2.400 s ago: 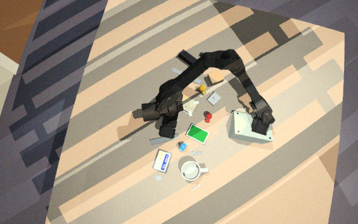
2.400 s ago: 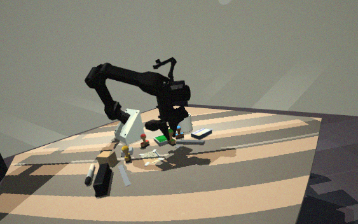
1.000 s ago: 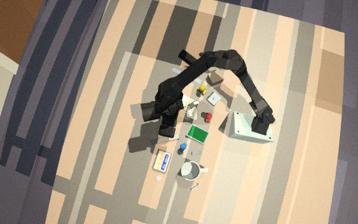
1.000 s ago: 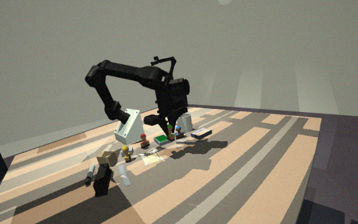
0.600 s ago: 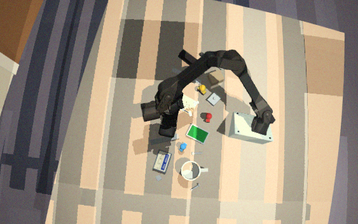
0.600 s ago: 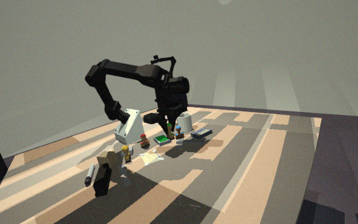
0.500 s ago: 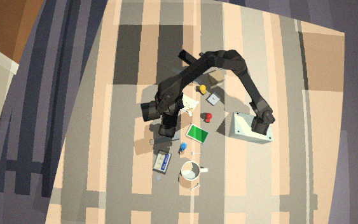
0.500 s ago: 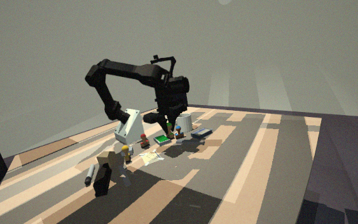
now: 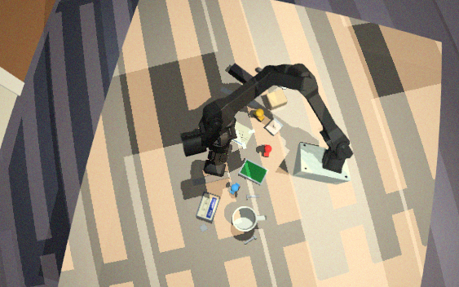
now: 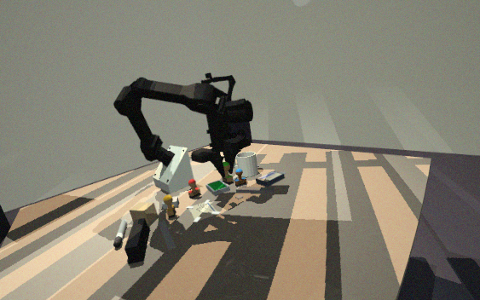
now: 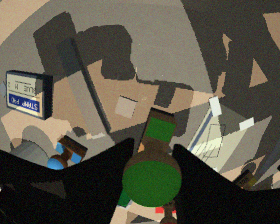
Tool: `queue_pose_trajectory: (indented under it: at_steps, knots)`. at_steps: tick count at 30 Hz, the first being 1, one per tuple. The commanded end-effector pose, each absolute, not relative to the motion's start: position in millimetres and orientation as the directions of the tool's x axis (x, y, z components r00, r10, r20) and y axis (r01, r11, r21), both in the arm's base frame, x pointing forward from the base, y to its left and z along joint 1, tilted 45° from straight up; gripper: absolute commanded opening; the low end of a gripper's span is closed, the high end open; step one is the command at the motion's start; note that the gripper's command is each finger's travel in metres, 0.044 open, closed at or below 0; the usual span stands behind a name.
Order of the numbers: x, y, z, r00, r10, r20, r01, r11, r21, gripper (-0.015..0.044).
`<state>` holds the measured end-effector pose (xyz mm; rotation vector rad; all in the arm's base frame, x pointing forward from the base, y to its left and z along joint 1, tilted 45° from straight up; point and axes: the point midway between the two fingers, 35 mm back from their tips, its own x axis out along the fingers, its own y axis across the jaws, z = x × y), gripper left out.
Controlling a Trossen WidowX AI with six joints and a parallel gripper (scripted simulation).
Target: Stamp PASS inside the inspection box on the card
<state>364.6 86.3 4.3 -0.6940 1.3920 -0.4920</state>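
the hand is part-closed on the green-topped stamp (nicely caught), so the green pad probably comes next.

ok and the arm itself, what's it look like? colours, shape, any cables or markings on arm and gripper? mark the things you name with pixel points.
Arm (image 9: 313, 98) (image 10: 165, 90): matte black, chunky angular links. Gripper (image 10: 226, 174) (image 11: 153, 147): black too, fingers tapering to narrow tips. No cables or markings that I can make out.

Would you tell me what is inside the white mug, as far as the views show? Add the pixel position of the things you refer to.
The mug (image 9: 258, 218) (image 10: 246, 164) shows its pale floor and nothing on it; its near inner wall is hidden.
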Motion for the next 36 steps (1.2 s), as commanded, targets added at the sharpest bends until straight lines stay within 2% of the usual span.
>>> queue_pose_trajectory:
  at_steps: [1, 26, 36]
  knots:
    - [352, 91, 1, 0.128, -0.681, -0.721, -0.085, 0.717, -0.692, 0.0000]
    - [243, 97, -24, 0.122, -0.682, -0.721, -0.089, 0.716, -0.692, 0.0000]
    - [240, 94, -27, 0.122, -0.682, -0.721, -0.090, 0.716, -0.693, 0.0000]
